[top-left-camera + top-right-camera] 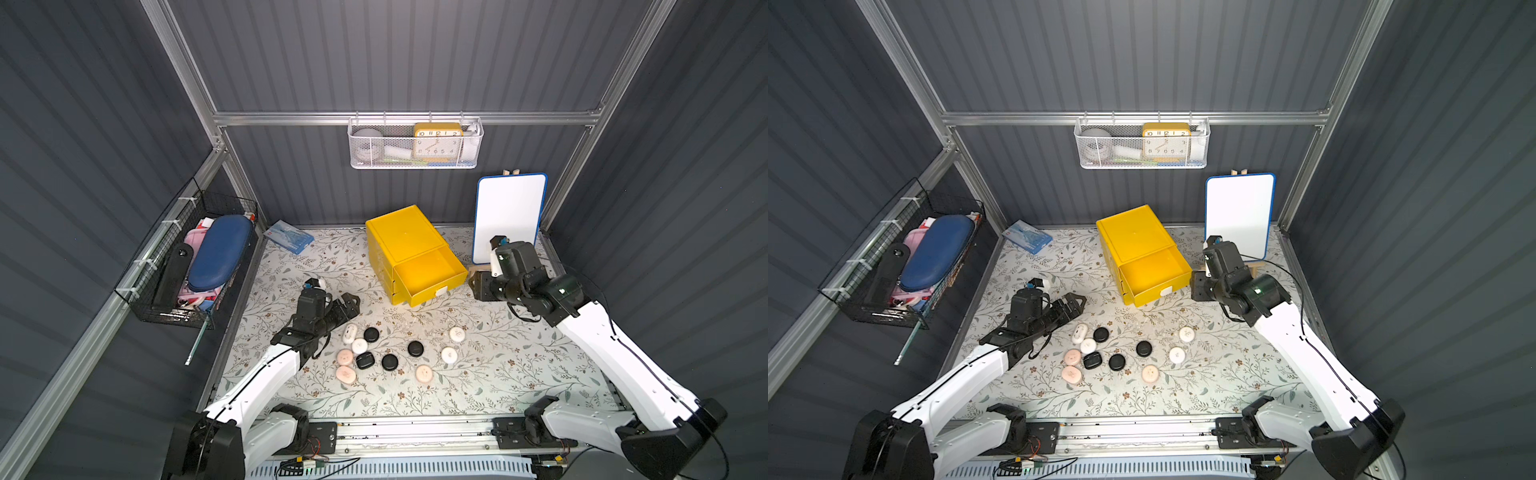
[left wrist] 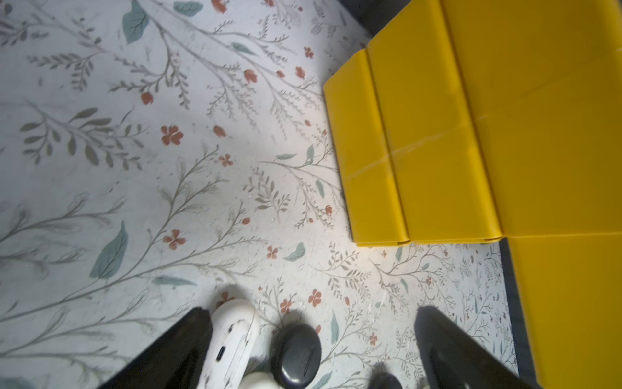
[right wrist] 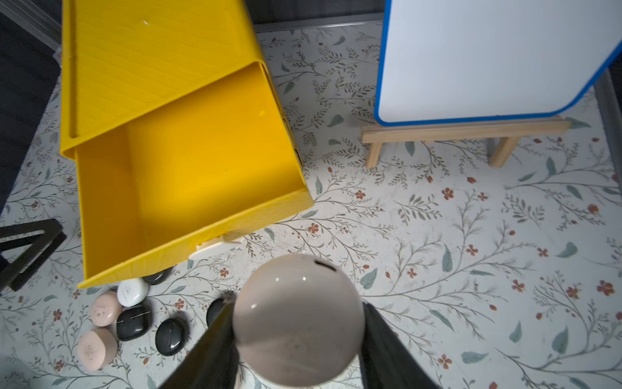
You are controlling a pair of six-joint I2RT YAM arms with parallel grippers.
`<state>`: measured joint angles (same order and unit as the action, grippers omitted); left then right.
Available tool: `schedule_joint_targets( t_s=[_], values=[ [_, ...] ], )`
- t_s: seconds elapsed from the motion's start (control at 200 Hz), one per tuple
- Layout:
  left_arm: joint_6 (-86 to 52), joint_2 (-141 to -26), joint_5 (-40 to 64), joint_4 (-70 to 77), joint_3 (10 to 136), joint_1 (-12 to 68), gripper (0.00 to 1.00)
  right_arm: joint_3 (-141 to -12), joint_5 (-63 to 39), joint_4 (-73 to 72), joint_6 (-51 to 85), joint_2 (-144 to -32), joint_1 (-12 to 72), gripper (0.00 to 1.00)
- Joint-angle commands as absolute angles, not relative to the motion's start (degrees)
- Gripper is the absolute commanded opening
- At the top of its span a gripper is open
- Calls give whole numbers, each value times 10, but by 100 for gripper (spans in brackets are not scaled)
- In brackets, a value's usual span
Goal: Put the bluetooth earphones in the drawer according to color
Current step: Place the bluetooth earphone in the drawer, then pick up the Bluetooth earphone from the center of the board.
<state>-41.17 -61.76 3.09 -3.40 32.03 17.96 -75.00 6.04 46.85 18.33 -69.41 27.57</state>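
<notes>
My right tool (image 3: 298, 323) is clamped on a pale pink earphone case (image 3: 296, 293), a finger pressed to each side, and holds it clear of the worktop (image 3: 471, 269). In both top views this tool (image 1: 478, 286) (image 1: 1198, 286) hangs just beside the right front corner of the open drawer (image 1: 430, 272), between it and the whiteboard (image 1: 509, 216) on its small wooden easel. The drawer is the top one of the yellow drawer unit (image 1: 399, 232). It is pulled well out and shows a bare yellow floor, while the drawers beneath it are pushed in.

My left tool (image 1: 349, 300) is spread wide open with no grip on anything, low over the worktop at the far left edge of the loose cases. From my left wrist, a long white case (image 2: 232, 340) lies right by one finger (image 2: 181, 347); whether they touch I cannot tell. A black case (image 2: 296, 353) lies between the two fingers.

The other earphone cases lie on the worktop in front of the unit, all outside the drawer. To the left is a tight bunch: the long white case, a round white one (image 1: 359, 345), two pale pink ones (image 1: 345, 356) (image 1: 345, 375) and three black ones (image 1: 371, 334) (image 1: 365, 360) (image 1: 390, 362). A fourth black one (image 1: 415, 348) lies alone in the middle. Toward the right lie two white ones (image 1: 457, 334) (image 1: 449, 355) and one more pale pink one (image 1: 424, 374).
</notes>
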Motion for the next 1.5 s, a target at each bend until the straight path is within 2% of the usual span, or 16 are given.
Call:
schedule_joint_targets(
  t_s=[0.0,0.345,0.39,0.52,0.69,0.81,0.941,1.206,1.496],
  values=[
    [-444,-620,17,-108,333,178,99,-790,-6,461,160,-744,276,44],
    [-475,-666,20,-179,339,179,98,-894,-54,454,142,-875,276,48],
    [-476,-670,28,-181,335,180,97,-904,-52,456,139,-883,275,52],
    [-479,-675,44,-179,318,191,96,-923,-50,464,134,-896,276,71],
    [-496,-666,37,-198,303,203,94,-913,-34,468,133,-874,275,79],
    [-506,-653,34,-213,297,215,89,-887,-16,467,140,-840,275,81],
    [-519,-638,21,-235,289,228,84,-835,2,452,155,-795,274,99],
    [-536,-658,-16,-266,299,265,77,-743,51,426,183,-727,272,99],
    [-575,-693,-71,-318,319,337,76,-703,71,424,195,-705,268,99]
  ],
)
